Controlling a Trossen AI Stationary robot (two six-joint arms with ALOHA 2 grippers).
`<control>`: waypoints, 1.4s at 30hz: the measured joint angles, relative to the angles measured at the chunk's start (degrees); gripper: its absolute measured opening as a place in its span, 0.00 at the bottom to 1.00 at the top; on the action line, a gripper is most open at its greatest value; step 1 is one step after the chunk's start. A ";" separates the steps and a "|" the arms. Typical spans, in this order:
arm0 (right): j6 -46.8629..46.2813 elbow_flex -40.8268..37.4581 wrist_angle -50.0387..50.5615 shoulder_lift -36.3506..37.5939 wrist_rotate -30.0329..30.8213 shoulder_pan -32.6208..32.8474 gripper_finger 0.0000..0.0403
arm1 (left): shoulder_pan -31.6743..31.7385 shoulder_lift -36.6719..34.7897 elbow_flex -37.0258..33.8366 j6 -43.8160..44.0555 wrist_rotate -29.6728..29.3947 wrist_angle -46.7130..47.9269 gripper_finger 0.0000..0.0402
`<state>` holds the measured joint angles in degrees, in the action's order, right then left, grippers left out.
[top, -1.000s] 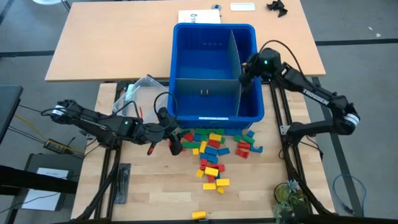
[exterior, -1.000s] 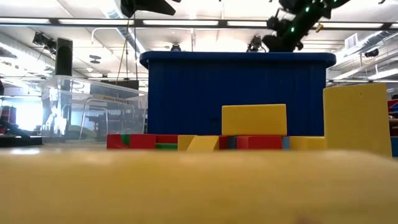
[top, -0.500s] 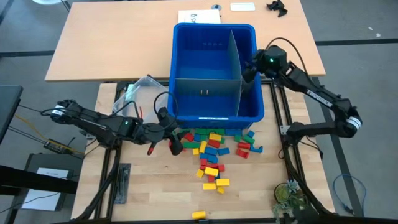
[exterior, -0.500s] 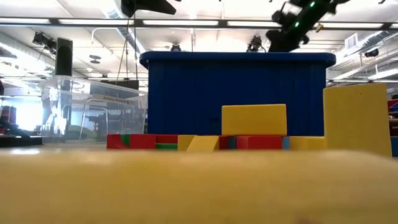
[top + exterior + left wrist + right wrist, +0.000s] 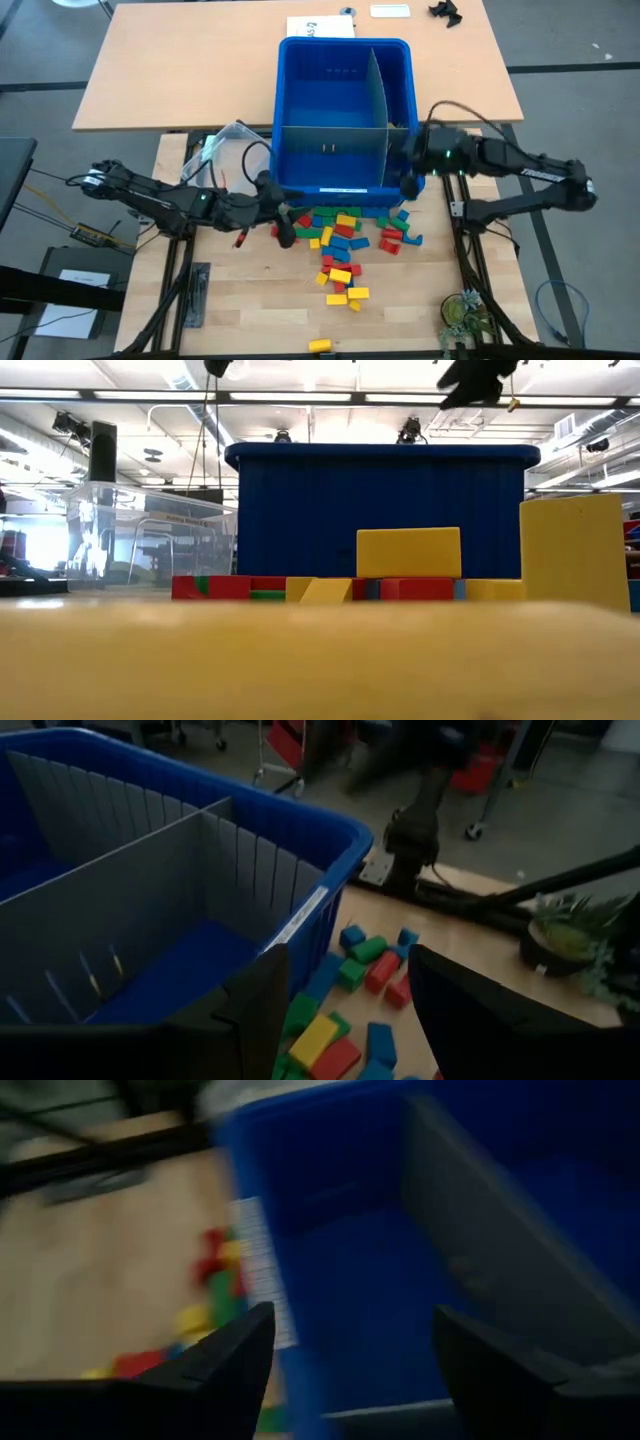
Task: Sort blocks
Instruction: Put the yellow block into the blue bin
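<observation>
Since the earlier frame, the right arm has been swung from above the right compartment of the bin to its front right corner, while the left arm has stayed almost in place.

On the left, the left gripper (image 5: pixel 281 222) is held high over the counter (image 5: pixel 240 300), at the left edge of the pile of blocks (image 5: pixel 345 240) and just before the front wall of the blue bin (image 5: pixel 345 185). Its fingers (image 5: pixel 265 1010) are seen apart in the left wrist view, with nothing between them; it is probably kept there to take the next block. A clear plastic tub (image 5: pixel 228 140) stands behind it, at the left of the bin.

In the middle, one bin is seen, divided by grey partitions (image 5: pixel 378 95) into three compartments. The blocks lie scattered in front of it, about thirty in red, yellow, blue and green; an exact count by colour cannot be given. One yellow block (image 5: pixel 320 345) lies well apart, near the front edge.

On the right, the right gripper (image 5: pixel 408 185) is above the bin's corner, its fingers (image 5: pixel 225 1355) apart and empty, apparently on the way to the pile.
</observation>
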<state>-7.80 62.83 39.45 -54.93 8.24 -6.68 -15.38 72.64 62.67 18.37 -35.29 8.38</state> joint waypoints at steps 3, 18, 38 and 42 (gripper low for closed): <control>-3.07 0.00 -0.20 -2.77 0.07 8.38 0.64 | 0.00 0.00 0.00 0.19 -0.01 -1.88 0.53; -5.35 -0.04 -13.64 -29.37 2.37 28.23 0.63 | -0.06 0.26 0.00 -1.53 6.45 0.93 0.53; -12.00 -0.15 -21.75 -43.74 -3.65 29.55 0.66 | -0.04 0.28 0.00 -1.30 6.17 1.67 0.53; -12.04 -2.03 -23.25 -44.69 -2.93 29.56 0.66 | -0.04 0.28 0.00 -1.24 6.00 1.64 0.53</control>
<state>-19.84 60.80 16.20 -99.62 5.31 22.87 -15.42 72.93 62.67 17.14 -29.29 10.02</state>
